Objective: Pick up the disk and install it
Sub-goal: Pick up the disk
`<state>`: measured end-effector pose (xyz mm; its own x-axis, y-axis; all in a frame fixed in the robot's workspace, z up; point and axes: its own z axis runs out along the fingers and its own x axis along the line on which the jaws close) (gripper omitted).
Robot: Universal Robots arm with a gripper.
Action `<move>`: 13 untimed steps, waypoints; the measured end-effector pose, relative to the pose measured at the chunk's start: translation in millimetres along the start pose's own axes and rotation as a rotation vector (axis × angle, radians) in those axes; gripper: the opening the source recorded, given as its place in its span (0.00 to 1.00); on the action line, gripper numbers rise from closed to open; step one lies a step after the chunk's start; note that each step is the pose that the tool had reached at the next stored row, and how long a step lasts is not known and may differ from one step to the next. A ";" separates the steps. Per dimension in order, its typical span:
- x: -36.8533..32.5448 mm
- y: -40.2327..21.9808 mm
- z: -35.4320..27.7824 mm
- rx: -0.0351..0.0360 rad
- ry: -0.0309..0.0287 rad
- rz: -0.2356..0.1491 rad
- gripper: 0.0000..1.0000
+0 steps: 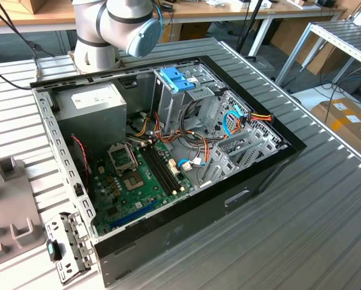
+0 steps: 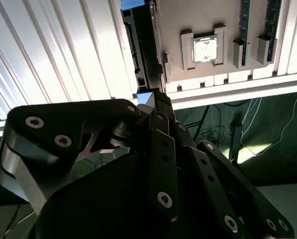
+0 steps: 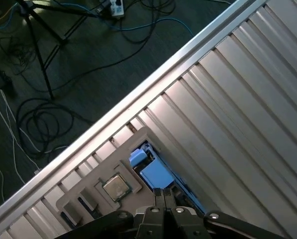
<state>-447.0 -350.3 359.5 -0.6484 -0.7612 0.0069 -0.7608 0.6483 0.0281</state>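
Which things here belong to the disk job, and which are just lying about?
Job in hand:
disk
gripper, right at the disk
open computer case

Lying about:
processor chip, beside the disk
stand on the floor
cardboard box

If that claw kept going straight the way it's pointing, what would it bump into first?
Probably the disk in the grey tray, just ahead of the claw; depth is unclear.
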 end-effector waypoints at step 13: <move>0.0 0.0 0.1 0.0005 0.0021 -0.069 0.11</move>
<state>-447.0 -350.2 359.4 -0.5940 -0.8044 0.0070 -0.8040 0.5940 0.0281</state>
